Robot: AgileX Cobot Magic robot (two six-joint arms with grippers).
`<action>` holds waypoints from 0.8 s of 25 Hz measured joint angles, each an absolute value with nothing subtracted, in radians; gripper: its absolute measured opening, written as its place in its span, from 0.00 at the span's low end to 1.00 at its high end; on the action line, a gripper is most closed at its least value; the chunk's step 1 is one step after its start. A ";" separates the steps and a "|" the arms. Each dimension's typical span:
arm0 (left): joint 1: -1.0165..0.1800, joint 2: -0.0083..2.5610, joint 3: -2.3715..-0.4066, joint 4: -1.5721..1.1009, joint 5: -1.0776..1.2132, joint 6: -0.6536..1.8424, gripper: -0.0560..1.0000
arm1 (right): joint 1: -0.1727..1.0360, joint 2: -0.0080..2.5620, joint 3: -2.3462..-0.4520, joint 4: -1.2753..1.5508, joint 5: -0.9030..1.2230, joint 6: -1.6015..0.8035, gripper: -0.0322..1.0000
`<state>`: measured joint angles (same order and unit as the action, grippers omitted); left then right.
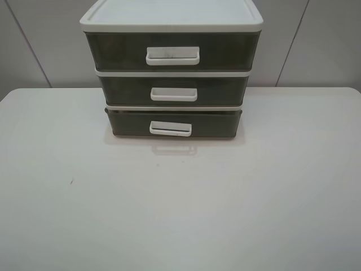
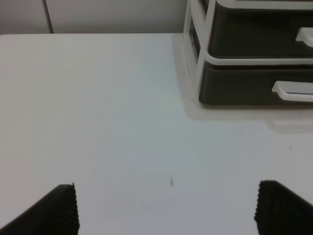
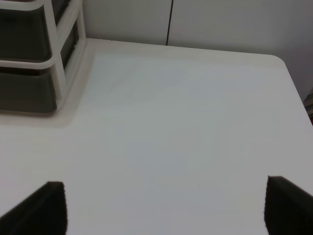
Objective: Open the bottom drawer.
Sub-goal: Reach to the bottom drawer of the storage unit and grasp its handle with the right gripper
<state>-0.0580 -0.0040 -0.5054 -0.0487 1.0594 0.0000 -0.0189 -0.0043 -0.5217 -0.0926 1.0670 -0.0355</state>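
Getting ready: left hand [image 2: 168,208] and right hand [image 3: 166,208] are spread wide, empty. The bottom drawer [image 1: 127,123] sits lowest in the stack [image 1: 172,17], on the worktop [image 1: 180,214]. Next, probably, a hand must hook its white handle [image 1: 171,129].

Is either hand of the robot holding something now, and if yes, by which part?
Nothing is held. The left hand and the right hand are both open over the table, apart from the bottom drawer and its white handle.
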 joint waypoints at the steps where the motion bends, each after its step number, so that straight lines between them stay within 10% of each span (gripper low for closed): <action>1: -0.058 -0.004 -0.505 -0.049 1.059 0.000 0.76 | -0.019 -0.004 -0.522 -0.093 1.067 -0.036 0.80; 20: -0.058 -0.004 -0.505 -0.049 1.059 0.000 0.76 | 0.041 0.023 -0.526 -0.095 1.067 -0.035 0.80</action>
<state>-0.0580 -0.0040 -0.5054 -0.0487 1.0594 0.0000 0.0408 0.0228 -0.5257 -0.0946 1.0670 -0.0347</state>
